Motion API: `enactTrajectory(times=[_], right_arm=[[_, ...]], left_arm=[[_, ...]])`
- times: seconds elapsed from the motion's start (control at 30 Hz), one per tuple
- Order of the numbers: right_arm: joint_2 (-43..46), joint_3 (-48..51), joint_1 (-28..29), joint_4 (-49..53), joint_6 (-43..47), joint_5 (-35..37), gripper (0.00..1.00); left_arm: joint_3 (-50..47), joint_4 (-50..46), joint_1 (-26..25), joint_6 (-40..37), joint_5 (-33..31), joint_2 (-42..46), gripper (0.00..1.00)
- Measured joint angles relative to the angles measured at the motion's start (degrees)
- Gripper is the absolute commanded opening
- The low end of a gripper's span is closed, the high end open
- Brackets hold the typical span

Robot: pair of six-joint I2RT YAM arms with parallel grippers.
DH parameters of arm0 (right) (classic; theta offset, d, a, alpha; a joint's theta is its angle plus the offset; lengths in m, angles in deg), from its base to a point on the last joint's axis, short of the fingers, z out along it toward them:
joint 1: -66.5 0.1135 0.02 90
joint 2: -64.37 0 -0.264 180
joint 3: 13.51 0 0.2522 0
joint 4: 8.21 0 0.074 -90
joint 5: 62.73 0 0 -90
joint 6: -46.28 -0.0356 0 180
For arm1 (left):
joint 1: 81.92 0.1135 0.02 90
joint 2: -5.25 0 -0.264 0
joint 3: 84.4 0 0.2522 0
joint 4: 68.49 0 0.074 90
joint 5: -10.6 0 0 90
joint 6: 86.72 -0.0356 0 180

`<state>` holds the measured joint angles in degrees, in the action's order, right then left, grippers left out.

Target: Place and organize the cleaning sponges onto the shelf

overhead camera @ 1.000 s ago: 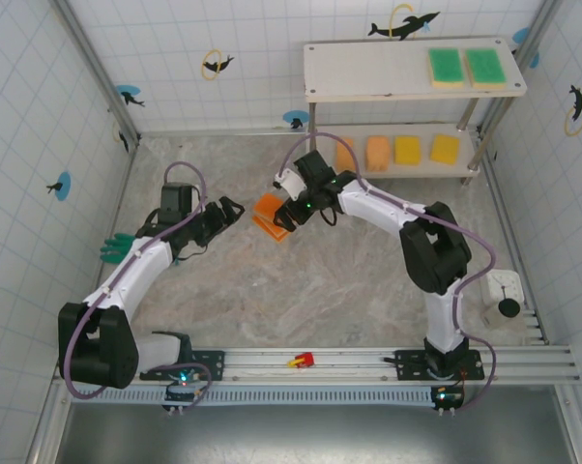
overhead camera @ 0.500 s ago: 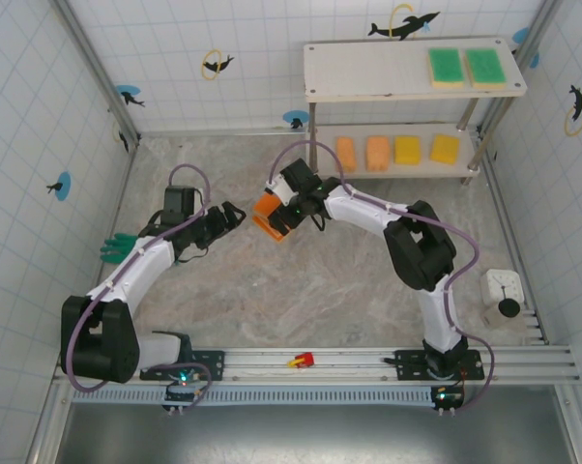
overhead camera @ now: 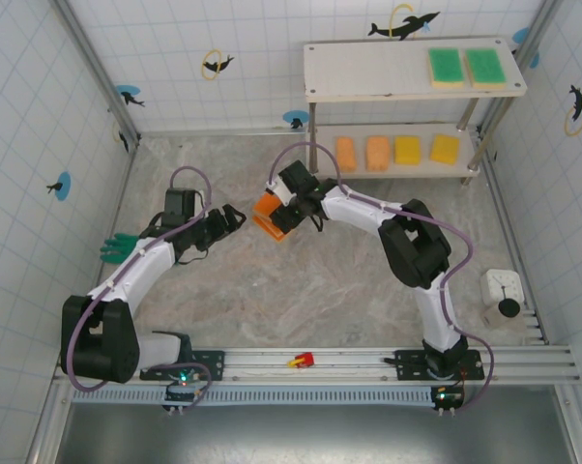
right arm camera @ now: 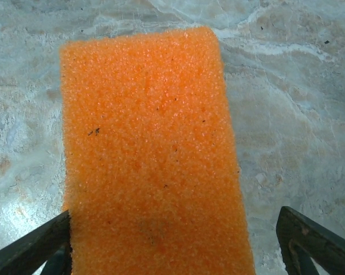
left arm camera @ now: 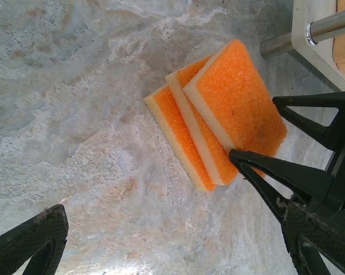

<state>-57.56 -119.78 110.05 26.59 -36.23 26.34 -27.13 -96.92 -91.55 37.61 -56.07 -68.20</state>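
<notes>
**Inspector:** Shelf (overhead camera: pixel 368 72), contents?

**Checker:** Upper board: two green sponges (overhead camera: pixel 447 66) side by side at its right end. Lower board: four in a row, orange pair (overhead camera: pixel 346 154) to the left, yellow pair (overhead camera: pixel 407 150) to the right.

**Inspector:** Anything off the shelf?

**Checker:** One stack (left arm camera: pixel 198 134) of three orange sponges, fanned, each showing a pale edge. It lies on the table (overhead camera: pixel 320 290), near the shelf's left front leg, on the side towards the arms.

**Inspector:** Right claw (overhead camera: pixel 276 217)?

**Checker:** Down over that stack, jaws spread wide and straddling the top sponge (right arm camera: pixel 149 143). One finger sits right at the sponge's long edge; the other stands clear of the opposite edge with bare table between. Nothing is gripped, and the sponge lies flat on those under it.

**Inspector:** Left claw (overhead camera: pixel 231 218)?

**Checker:** Farther left of the shelf than the stack, just beside the stack and pointing at it. Jaws wide apart, nothing between them. No contact with any sponge.

**Inspector:** Sponges on the shelf, condition?

**Checker:** All lie flat, apart from one another.
</notes>
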Motion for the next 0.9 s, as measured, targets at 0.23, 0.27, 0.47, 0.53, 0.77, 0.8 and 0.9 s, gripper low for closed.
enactTrajectory(times=[0.23,0.27,0.47,0.53,0.77,0.8,0.9], right_arm=[[0.0,0.0,0.0,0.0,0.0,0.4,0.75],[0.0,0.0,0.0,0.0,0.0,0.5,0.74],[0.0,0.0,0.0,0.0,0.0,0.4,0.67],[0.0,0.0,0.0,0.0,0.0,0.4,0.64],[0.0,-0.6,-0.1,0.5,-0.4,-0.9,0.59],[0.0,-0.6,-0.2,0.5,-0.4,-1.1,0.58],[0.0,-0.6,-0.5,0.5,-0.8,-2.0,0.57]], left_arm=[[-0.4,0.0,0.0,0.0,0.0,0.4,0.97],[-0.5,0.0,0.0,0.0,0.0,0.5,0.97],[-0.7,0.0,0.0,0.0,-0.1,0.5,0.97],[-0.7,0.0,0.0,0.0,-0.1,0.5,0.97],[-0.7,0.0,0.0,0.0,-0.2,0.5,0.97],[-0.7,0.0,0.0,0.0,-0.2,0.5,0.97],[-0.7,0.1,0.0,0.0,-0.2,0.5,0.97]])
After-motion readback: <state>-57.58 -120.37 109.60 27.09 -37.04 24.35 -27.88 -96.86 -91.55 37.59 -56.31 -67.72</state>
